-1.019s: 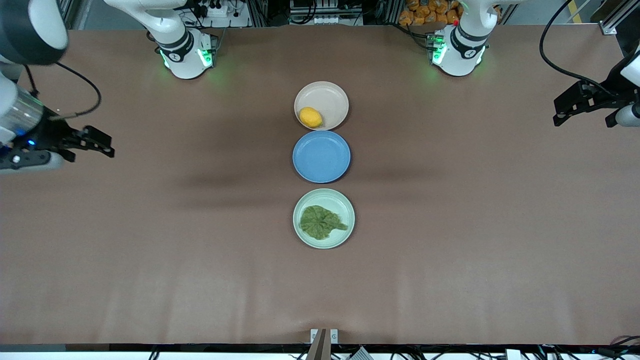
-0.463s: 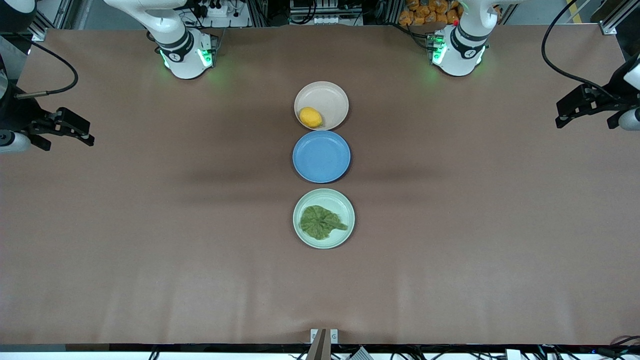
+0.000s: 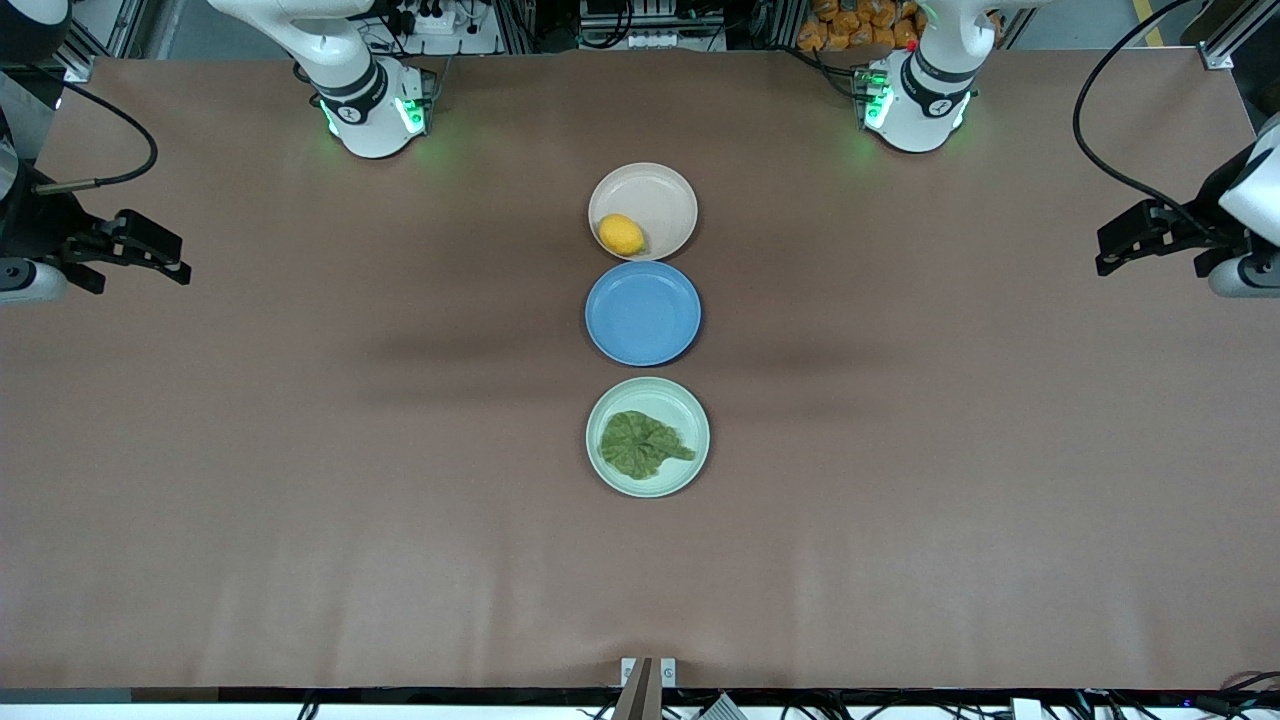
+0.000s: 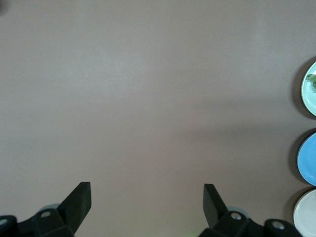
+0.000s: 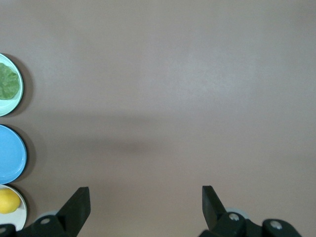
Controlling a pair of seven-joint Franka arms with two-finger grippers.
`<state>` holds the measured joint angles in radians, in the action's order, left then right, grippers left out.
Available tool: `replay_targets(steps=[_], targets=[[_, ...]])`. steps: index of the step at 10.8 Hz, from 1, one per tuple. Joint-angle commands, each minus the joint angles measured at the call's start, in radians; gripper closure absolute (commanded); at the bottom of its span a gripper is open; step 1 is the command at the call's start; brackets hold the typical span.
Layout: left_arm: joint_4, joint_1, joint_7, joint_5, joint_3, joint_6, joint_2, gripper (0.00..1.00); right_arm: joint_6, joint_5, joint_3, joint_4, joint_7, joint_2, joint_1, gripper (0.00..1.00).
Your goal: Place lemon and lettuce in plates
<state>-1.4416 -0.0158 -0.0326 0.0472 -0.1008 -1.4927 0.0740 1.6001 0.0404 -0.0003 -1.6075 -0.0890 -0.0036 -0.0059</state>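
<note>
Yellow lemon (image 3: 621, 234) sits in the beige-pink plate (image 3: 665, 195), tucked against the rim on the side toward the right arm's end of the table and the side nearer the front camera. You can catch a slice of it in the right wrist view too (image 5: 9, 201). Dull-green lettuce (image 3: 642, 444) lies flat in the mint green plate (image 3: 648, 389), filling most of the middle, stem tab pointing toward the left arm's end. Between those two plates is a blue plate (image 3: 642, 313) with nothing on it, so all three make a neat line down the middle of the brown table (image 3: 900, 500), beige-pink one farthest from the front camera, mint one nearest, blue just about touching the beige-pink one and a small gap before the mint. Both arms are parked way out at the ends, well apart from the plates. The right gripper (image 3: 165, 254) hangs over the table edge at its own end, jaws spread wide and holding nothing, and its wrist view shows the two black fingers (image 5: 79, 205) far apart over bare tabletop. The left gripper (image 3: 1125, 242) is the same deal at the other end, over the table near the edge, fingers (image 4: 81, 197) wide apart and empty, with just the plate rims peeking in at the side of its view.
</note>
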Motion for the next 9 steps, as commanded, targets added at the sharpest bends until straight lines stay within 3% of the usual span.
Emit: replay_targets(steps=[1, 9], targets=[[0.007, -0.006, 0.028, 0.003, 0.0, -0.004, 0.004, 0.0, -0.044, -0.016, 0.002, 0.02, 0.018, -0.003, -0.002, 0.0], [0.035, -0.004, 0.017, -0.024, 0.019, -0.004, -0.019, 0.0, -0.049, -0.017, -0.004, 0.021, 0.017, -0.001, -0.003, 0.0]])
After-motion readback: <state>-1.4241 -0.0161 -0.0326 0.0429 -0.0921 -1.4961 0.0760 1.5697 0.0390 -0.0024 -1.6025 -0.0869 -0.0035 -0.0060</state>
